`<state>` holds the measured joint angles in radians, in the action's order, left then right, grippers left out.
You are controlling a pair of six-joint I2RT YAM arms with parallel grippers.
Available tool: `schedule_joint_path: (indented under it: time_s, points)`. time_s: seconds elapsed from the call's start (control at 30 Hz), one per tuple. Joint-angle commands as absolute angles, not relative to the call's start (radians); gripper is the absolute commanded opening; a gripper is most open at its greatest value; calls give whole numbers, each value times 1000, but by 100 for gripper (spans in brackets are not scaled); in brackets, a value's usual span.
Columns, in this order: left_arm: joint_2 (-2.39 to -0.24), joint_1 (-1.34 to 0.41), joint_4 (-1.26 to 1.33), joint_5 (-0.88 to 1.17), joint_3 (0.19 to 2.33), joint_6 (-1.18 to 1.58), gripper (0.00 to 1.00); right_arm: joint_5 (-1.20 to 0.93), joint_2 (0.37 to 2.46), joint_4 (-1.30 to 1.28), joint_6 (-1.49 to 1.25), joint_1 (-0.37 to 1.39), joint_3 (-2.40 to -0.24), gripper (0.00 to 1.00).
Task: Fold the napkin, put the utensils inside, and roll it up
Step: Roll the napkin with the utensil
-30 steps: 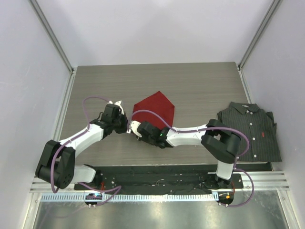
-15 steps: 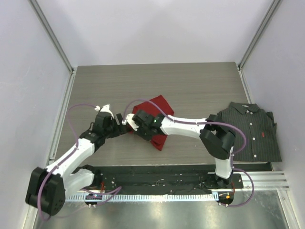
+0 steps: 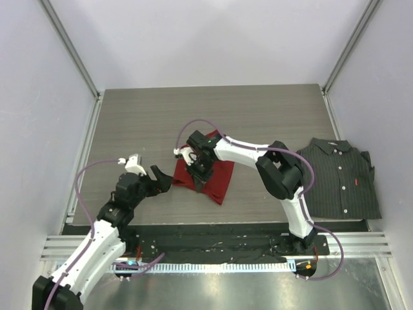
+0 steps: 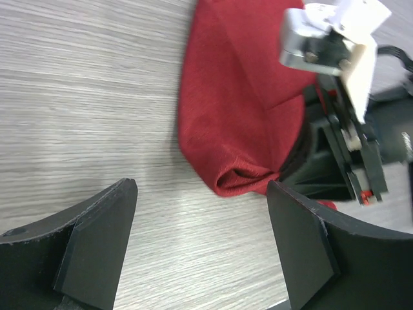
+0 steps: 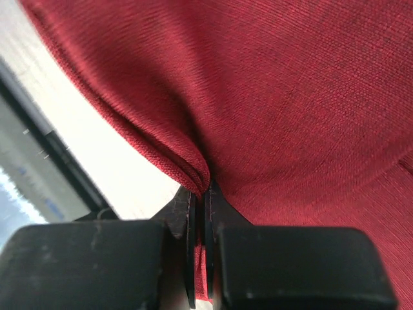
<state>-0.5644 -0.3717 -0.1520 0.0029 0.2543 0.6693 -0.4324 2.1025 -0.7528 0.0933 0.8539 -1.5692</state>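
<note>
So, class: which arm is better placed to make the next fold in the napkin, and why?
The right. The right gripper is shut on a pinched edge of the napkin, directly over it. The left gripper is open, empty, and beside the napkin, not touching it.

Napkin: we see a plain deep-red square of soft woven cloth [image 3: 219, 186] [image 4: 239, 97] [image 5: 290, 97], one even red, no print.
Shirt: we see a dark charcoal button-up shirt [image 3: 339, 177] with fine pale pinstripes, pale buttons and a small red chest mark.
Surface: we see a grey-brown wood-grain surface [image 3: 258, 110], finely streaked.
End effectors: we find the left end effector [image 3: 152, 178] [image 4: 200, 239] matt black; the right end effector [image 3: 200, 169] [image 5: 200, 194] black with white parts.
</note>
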Motion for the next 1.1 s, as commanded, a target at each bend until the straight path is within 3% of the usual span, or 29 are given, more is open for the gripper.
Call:
schedule_joint_path:
  time_s: [0.0, 0.4, 0.6, 0.8, 1.07]
  points:
    - [-607, -374, -15, 92, 250, 637, 87, -620, 2126, -801, 75, 812, -1608, 1]
    - [-795, -385, 216, 161, 247, 497, 86, -856, 2255, -845, 92, 684, -1640, 1]
    - [-854, -411, 372, 202, 227, 420, 88, -902, 2321, -877, 92, 646, -1678, 1]
    - [-1020, -445, 436, 258, 278, 370, 89, -930, 2374, -917, 104, 609, -1707, 1]
    - [-1072, -466, 476, 227, 291, 347, 89, -945, 2401, -925, 114, 597, -1716, 1]
